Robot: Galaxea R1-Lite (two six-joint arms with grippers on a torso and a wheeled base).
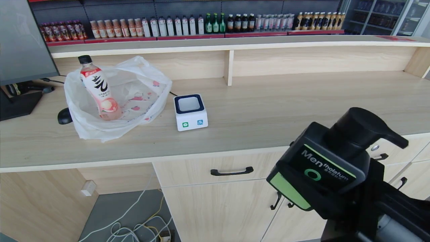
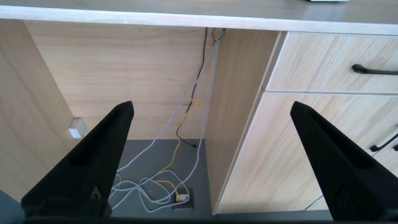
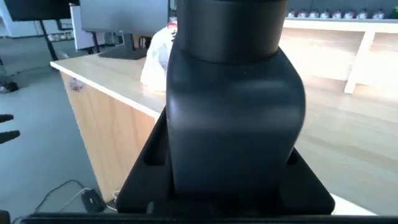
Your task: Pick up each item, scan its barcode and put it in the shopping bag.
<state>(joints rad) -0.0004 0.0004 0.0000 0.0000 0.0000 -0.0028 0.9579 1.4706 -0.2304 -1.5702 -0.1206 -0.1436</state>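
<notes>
A black pump bottle with a green label lies tilted in my right gripper, which is shut on it in front of the counter's front edge, low on the right. In the right wrist view the pump bottle sits between the fingers. A white scanner box with a dark blue rim stands on the counter. Left of it, the white shopping bag holds an upright pink drink bottle. My left gripper is open above counter height, facing the cabinet.
A black mouse lies left of the bag, beside a monitor. A raised shelf ledge runs behind the counter. Drawers with black handles are below. Loose cables lie on the floor.
</notes>
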